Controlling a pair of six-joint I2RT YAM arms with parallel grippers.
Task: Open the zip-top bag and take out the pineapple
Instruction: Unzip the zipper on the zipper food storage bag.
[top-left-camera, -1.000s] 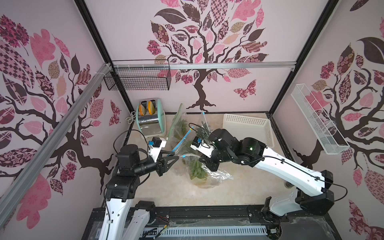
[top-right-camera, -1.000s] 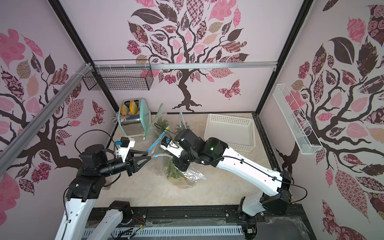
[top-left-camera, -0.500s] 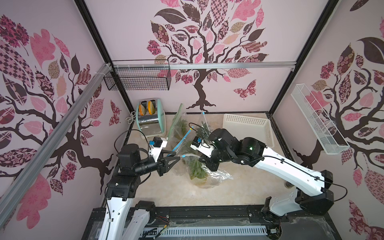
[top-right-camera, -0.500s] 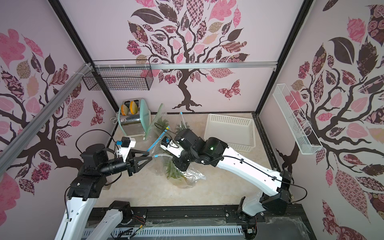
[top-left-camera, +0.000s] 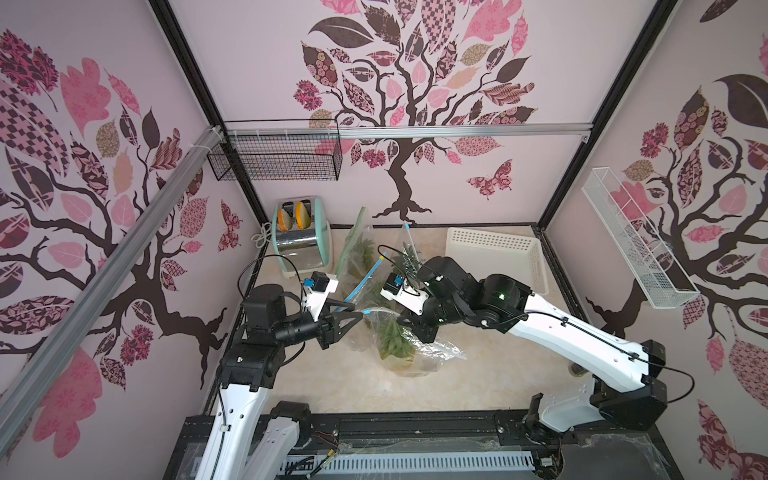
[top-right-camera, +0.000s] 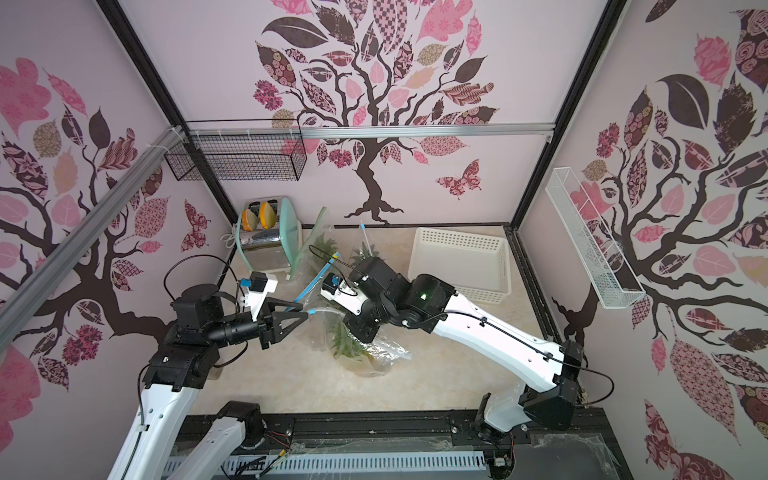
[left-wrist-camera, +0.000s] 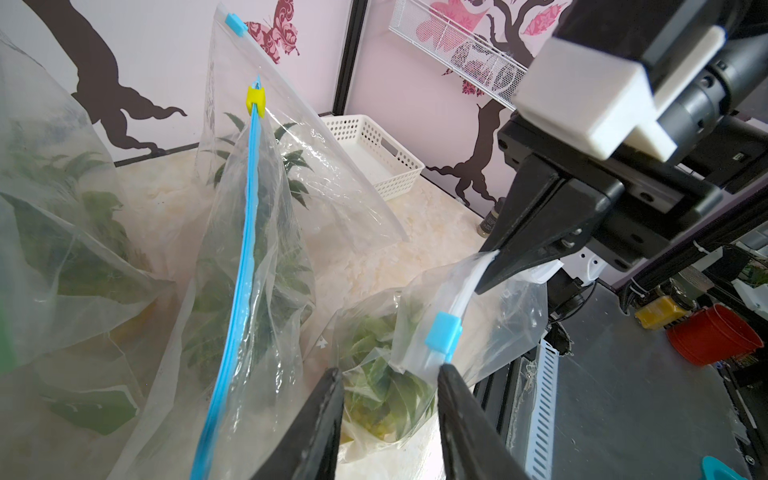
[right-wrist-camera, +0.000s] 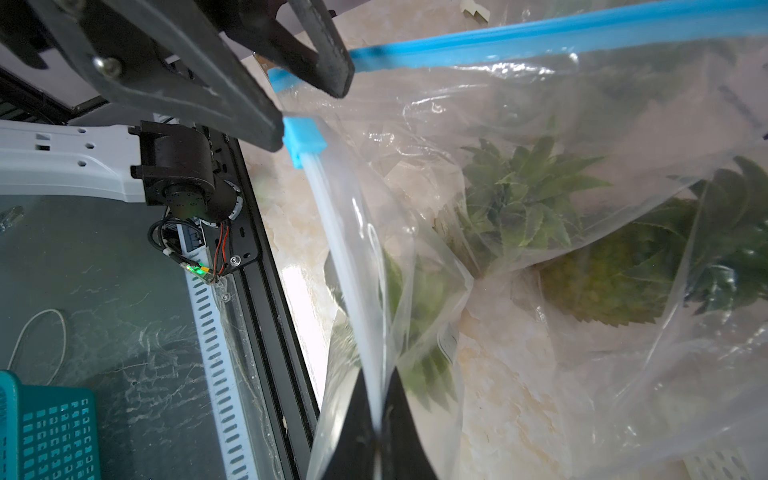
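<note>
The clear zip-top bag lies mid-table in both top views, with a white zip strip and a light blue slider. The pineapple sits inside it, green leaves showing through the plastic. My right gripper is shut on one end of the zip strip and holds the bag's top up. My left gripper is open at the slider end. One of its fingertips touches the slider, which lies just beyond the tip, not between the jaws.
Other clear bags with pineapples stand close behind: one with a blue zip and yellow slider, one with a green edge. A toaster is at the back left. A white basket is at the back right.
My left gripper has edged slightly toward the bag's slider. The right gripper has kept its hold on the strip and has not moved.
</note>
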